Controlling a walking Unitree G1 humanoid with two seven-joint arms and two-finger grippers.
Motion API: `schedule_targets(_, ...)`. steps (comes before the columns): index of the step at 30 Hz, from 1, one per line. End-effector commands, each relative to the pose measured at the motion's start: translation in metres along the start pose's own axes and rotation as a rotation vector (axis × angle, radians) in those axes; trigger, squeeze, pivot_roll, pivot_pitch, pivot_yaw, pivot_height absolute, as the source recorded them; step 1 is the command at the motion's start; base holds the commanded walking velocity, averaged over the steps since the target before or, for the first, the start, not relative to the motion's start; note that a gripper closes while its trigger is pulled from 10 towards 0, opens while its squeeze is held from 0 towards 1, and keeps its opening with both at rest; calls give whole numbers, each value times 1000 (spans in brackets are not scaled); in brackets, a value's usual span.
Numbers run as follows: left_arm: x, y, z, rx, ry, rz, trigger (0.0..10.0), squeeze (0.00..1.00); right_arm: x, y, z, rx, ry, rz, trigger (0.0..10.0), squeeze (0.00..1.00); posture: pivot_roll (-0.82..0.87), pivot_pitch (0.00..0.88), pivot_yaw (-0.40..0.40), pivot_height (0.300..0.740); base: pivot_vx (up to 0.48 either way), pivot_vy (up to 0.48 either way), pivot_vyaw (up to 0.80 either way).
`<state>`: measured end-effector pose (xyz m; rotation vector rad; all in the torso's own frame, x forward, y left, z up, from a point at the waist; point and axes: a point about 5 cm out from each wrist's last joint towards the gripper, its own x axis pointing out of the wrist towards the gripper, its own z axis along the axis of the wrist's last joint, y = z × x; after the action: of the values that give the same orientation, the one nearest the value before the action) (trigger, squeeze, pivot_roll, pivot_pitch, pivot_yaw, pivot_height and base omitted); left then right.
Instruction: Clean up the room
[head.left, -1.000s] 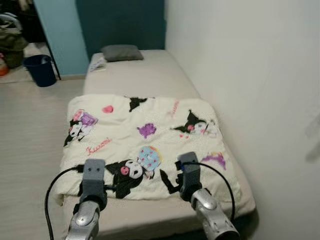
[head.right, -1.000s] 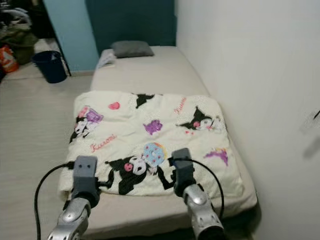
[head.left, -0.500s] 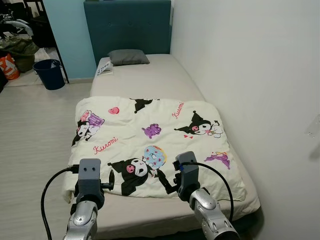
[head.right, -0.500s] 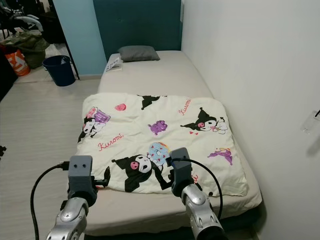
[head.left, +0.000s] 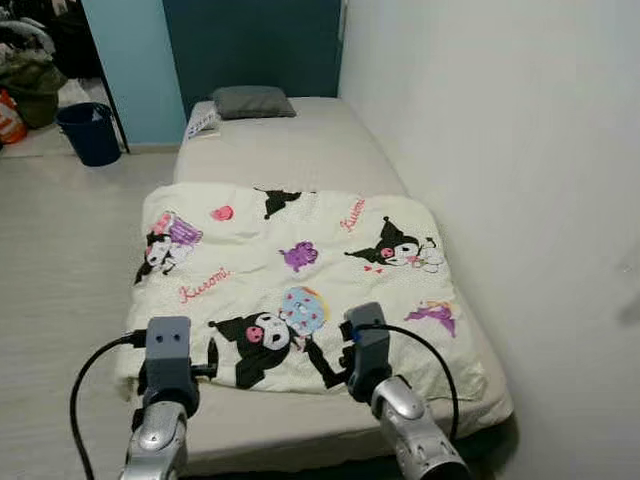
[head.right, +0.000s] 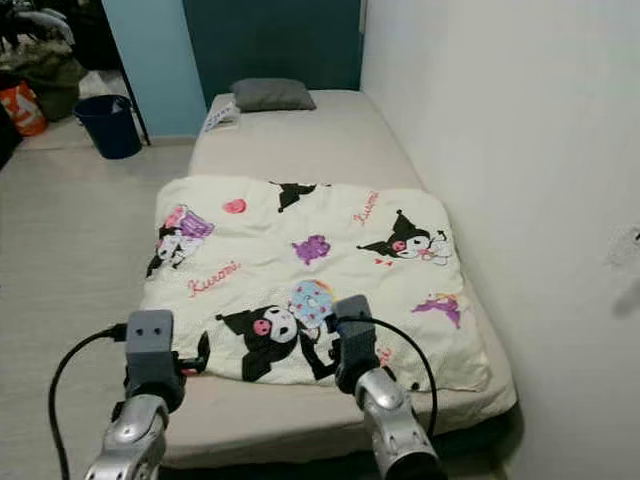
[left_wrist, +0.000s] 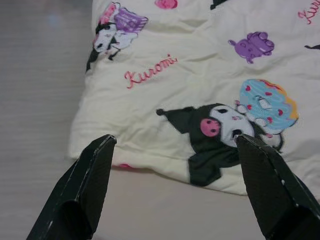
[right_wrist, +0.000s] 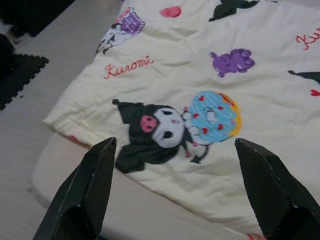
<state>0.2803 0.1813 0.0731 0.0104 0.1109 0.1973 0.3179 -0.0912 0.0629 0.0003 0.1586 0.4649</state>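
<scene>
A dark bucket stands on the pale floor beside what looks like bags. The bed carries a grey pillow and cartoon-print blanket. The left tool and right tool hover spread wide, empty, above the blanket's near edge.

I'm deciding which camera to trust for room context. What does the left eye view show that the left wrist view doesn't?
The left eye view takes in the room: the grey pillow at the head of the bed, the dark blue bin on the floor, the white wall, and both arms. The left wrist view gives a close look at the left gripper, jaws open above the blanket's near edge. Both show the cream Kuromi blanket with its black character and blue donut print.
</scene>
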Motion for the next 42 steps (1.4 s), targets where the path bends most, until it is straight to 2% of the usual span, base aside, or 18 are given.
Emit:
schedule_targets(1,-2,-3,-1,0,-3,-5,10000,0,-4,-5,-5,18,21,-16,10000,0,-37,154,-62,740,0,-480,0)
schedule_targets(6,-2,-2,1,-17,-17,18,10000,0,-5,-6,-5,16,19,-14,10000,0,-41,156,-65,740,0,-480,0)
schedule_targets(8,-3,0,2,-69,-20,34,10000,0,-5,-6,-4,16,17,-12,10000,0,-42,156,-67,740,0,-448,0)
schedule_targets(9,-3,0,2,-69,-20,34,10000,0,-5,-6,-4,16,17,-12,10000,0,-42,156,-67,740,0,-416,0)
schedule_targets(13,-6,-1,3,-115,-34,17,10000,0,-4,-6,-4,14,17,-6,10000,0,-42,161,-73,740,0,240,0)
schedule_targets(17,-7,-1,4,-125,-34,20,10000,0,-4,-5,-4,14,18,-2,10000,0,-42,161,-75,740,0,480,0)
schedule_targets(25,-9,2,4,-97,-59,34,10000,0,-4,-4,-4,16,17,4,10000,0,-40,160,-76,740,0,120,0)
schedule_targets(30,-7,6,7,-48,-80,37,10000,0,-4,-3,-4,22,16,2,10000,0,-37,153,-69,740,0,0,0)
schedule_targets(42,-3,3,3,-33,-51,-2,10000,0,-6,-5,-6,37,15,-3,10000,0,-39,139,-63,740,0,0,0)
